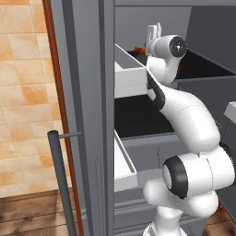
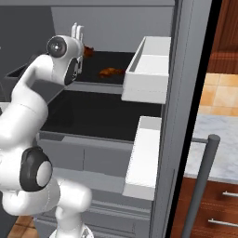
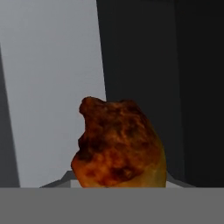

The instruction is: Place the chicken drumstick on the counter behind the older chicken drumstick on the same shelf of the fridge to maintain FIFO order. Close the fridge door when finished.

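Observation:
The fridge (image 2: 116, 23) stands open and my arm reaches deep into it. My gripper (image 2: 84, 48) is shut on the chicken drumstick (image 2: 89, 51) at the back left of the upper black shelf (image 2: 122, 59). In the hand view that browned drumstick (image 3: 120, 144) hides my fingertips, with the grey back wall behind it. The older chicken drumstick (image 2: 110, 71) lies on the same shelf, nearer the front and to the right. In the left base view my gripper (image 1: 146, 46) holds the drumstick (image 1: 138, 49) over the shelf (image 1: 207, 64). The marble counter (image 2: 218, 148) lies beyond the door.
The open door (image 1: 87, 115) carries white bins (image 1: 129, 76) (image 2: 148, 69) that jut in beside my arm, and a bar handle (image 2: 202, 186). A deeper black shelf (image 2: 93, 114) lies below, with grey drawers (image 2: 93, 158) under it.

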